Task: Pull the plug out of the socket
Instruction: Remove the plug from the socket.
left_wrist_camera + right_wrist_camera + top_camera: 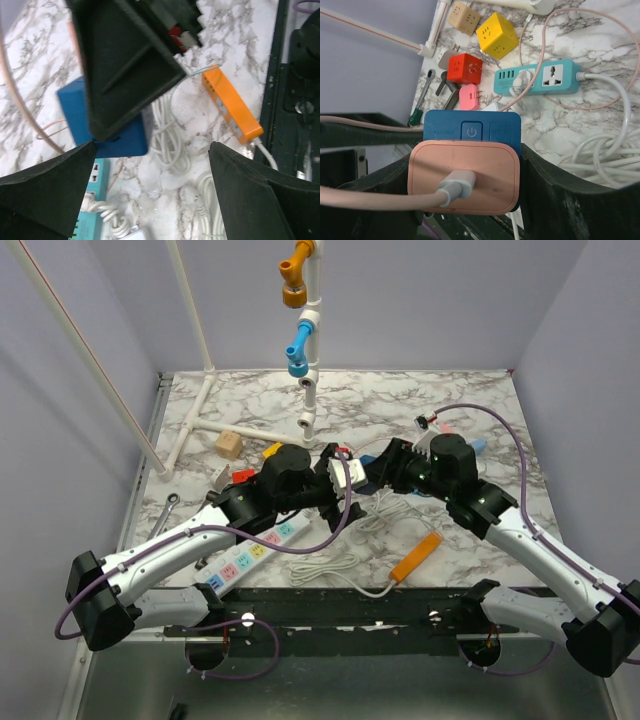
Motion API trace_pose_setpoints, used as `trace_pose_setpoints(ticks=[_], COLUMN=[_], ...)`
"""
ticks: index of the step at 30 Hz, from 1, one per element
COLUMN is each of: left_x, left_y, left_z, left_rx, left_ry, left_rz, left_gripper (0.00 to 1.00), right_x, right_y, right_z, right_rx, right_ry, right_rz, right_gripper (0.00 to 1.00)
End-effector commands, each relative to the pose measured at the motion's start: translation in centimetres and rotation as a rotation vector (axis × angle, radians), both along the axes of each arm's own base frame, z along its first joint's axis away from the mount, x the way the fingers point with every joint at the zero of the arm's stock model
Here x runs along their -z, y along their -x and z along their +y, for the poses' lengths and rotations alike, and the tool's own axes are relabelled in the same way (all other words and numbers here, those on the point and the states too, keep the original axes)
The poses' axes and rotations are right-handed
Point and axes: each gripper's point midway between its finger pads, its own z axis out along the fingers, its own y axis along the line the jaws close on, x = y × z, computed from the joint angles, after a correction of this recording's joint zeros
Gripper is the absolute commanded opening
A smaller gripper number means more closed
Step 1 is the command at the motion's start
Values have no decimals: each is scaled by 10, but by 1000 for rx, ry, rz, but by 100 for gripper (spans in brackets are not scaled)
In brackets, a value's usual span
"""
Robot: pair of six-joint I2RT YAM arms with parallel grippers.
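Gripping the blue socket block (470, 131) w/ the pink plug (485, 172) seated on it, right gripper (470, 167) holds both up betw. the arms. Left gripper (150, 150), jaws wide open, faces it close by, so prob. best placed for the pull.

Bright, even overhead light, soft faint shadows, left wrist view slightly blurred, right wrist view sharp

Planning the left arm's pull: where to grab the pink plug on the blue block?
Probably the pink plug, across its long edges, coming square onto its flat face: the right fingers flank its short ends, and the cord leaves sideways, a poor handle.
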Motion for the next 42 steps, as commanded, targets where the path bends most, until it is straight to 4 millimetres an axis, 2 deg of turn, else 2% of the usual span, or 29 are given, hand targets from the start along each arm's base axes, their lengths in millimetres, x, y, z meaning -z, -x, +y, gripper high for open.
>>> trace_pose_setpoints(ticks=[1, 8, 18, 22, 26, 28, 30, 33, 34, 36, 39, 42], left_x=[-8, -14, -16, -12, -13, -12, -11, -10, -10, -9, -7, -6], left_y=[-25, -25, 4, 1, -3, 1, 5, 4, 4, 1, -1, -3], left_z=[9, 7, -4, -2, 1, 1, 1, 3, 4, 6, 10, 12], left_rx=[-103, -91, 64, 49, 32, 54, 74, 67, 64, 48, 29, 12], left_ry=[22, 42, 64, 50, 43, 36, 36, 37, 34, 24, 8, 4], left_rz=[-79, -72, -35, -52, -84, -88, -88, -97, -103, -104, -110, -112], left_gripper=[99, 98, 99, 98, 98, 91, 79, 45, 28, 11, 7, 6], right_x=[-17, -25, -42, -52, -45, -42, -40, -39, -40, -41, -40, -42], right_y=[22, 31, 35, 34, 35, 37, 39, 38, 38, 38, 35, 34], right_z=[8, 12, 23, 28, 32, 36, 38, 39, 38, 37, 33, 28], right_rx=[-112, -160, -198, -199, -205, -214, -219, -210, -206, -197, -173, -150], right_ry=[-46, -92, -200, -282, -283, -282, -279, -276, -277, -274, -257, -242], right_rz=[-50, -70, -95, -118, -98, -92, -89, -90, -92, -99, -105, -119], right_gripper=[6, 6, 6, 6, 10, 15, 20, 22, 23, 26, 33, 47])
